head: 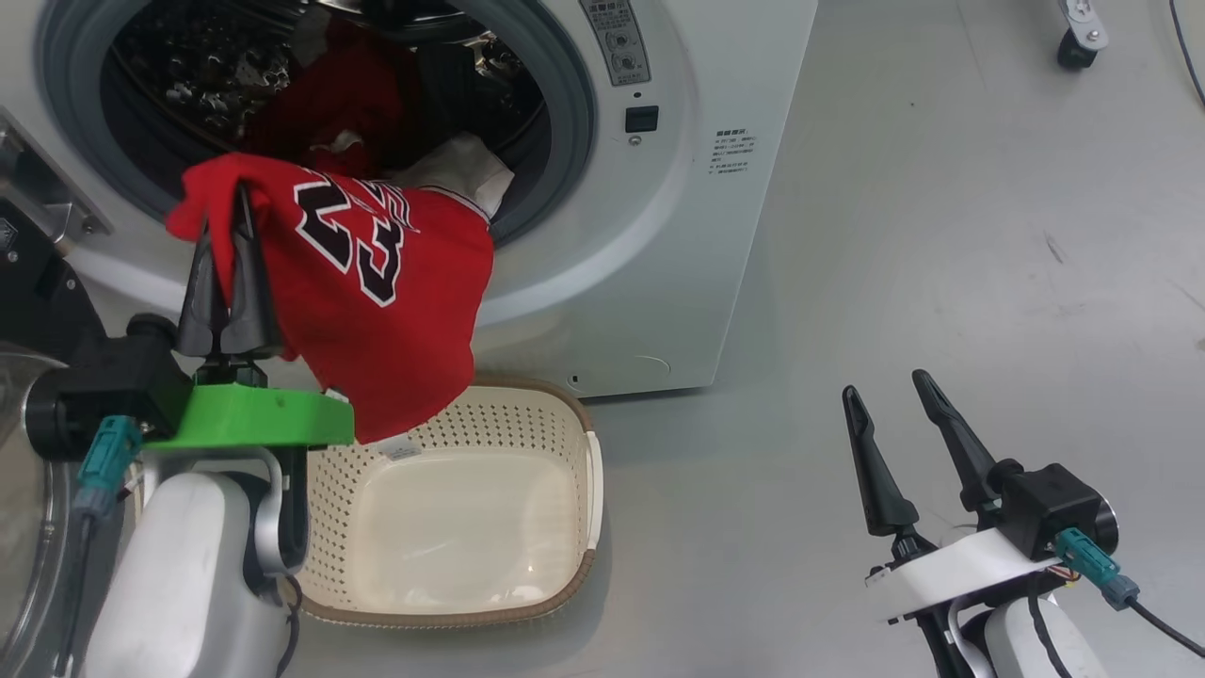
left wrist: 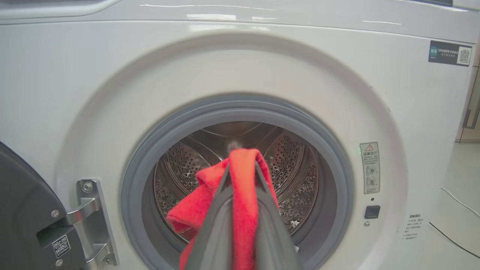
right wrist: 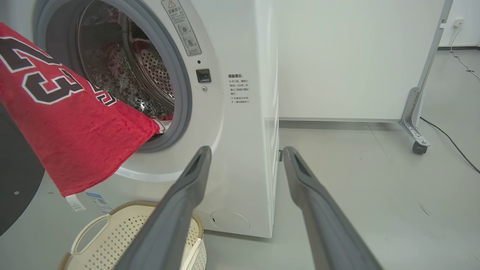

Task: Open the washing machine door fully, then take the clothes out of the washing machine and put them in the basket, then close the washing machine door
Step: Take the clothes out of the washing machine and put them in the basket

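A smooth grey floor (head: 941,282) carries everything here, with the white washing machine (head: 659,282) standing on it and a pale wall panel (right wrist: 337,56) behind.

Your left jaws are pinched shut on a fold of the red jersey (head: 377,311) — in the left wrist view the cloth is squeezed between the two dark fingers (left wrist: 212,236) and bunches over their tips. From that pinch the jersey drapes down and to the right across the machine's mouth. Its lower hem and tag (head: 400,449) hang over the left end of the basket (head: 588,490), on the machine side, while its far end looks to trail over the grey seal (left wrist: 337,176) into the drum (left wrist: 292,165). You cannot tell whether the white cloth (head: 461,169) at the seal is part of it or a second piece.

The basket sits on the floor right against the machine's front, below the opening. The door (left wrist: 22,210) stands swung open at the left on its hinge (left wrist: 90,217). Your right jaws stand wide and hold nothing, low at the right and well apart from the rest.

Treat the jersey as light, limp and a little stretchy. It will likely sag, swing and follow the jaws late, and the trailing end may drag on the rubber seal. A bunched fold like this one is the sound place to hold — a single thin edge would probably slip out.
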`<state>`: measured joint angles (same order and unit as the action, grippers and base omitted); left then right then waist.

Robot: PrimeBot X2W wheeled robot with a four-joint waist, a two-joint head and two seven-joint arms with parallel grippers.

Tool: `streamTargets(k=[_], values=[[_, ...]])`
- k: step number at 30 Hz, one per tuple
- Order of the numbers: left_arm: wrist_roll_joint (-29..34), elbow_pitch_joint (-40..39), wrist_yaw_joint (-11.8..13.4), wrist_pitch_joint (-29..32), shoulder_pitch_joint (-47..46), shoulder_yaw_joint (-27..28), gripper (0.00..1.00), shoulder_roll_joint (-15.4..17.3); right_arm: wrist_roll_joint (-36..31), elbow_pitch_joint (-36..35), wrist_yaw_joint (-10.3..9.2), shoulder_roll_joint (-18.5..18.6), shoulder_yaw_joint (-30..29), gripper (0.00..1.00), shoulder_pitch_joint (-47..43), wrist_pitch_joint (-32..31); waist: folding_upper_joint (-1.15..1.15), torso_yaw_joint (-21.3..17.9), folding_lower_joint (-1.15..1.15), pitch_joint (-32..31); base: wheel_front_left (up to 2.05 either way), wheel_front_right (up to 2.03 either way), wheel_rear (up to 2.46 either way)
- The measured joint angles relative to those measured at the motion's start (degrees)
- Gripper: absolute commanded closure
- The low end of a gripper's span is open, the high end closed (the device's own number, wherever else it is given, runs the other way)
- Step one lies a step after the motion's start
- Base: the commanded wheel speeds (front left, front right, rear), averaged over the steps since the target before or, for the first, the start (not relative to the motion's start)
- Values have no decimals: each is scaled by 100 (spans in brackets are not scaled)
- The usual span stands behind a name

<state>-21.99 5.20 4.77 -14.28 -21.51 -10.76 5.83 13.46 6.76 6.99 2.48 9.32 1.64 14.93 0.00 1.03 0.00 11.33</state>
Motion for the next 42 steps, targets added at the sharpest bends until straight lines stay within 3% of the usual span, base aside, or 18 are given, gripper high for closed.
streamTargets(k=[16,33,42], values=[[-68,270,56,297,984,-286,100,-131,0,-56,0,1,198,0,-34,0,0,-41,0,24,0,0,0],[-67,1185,99,249,976,-377,100,-238,3,-244,0,3,382,0,125,0,0,-349,0,669,0,0,0],[-68,1971,118,205,310,-186,100,-263,65,-390,0,8,489,0,481,0,0,-594,0,1223,0,0,0]])
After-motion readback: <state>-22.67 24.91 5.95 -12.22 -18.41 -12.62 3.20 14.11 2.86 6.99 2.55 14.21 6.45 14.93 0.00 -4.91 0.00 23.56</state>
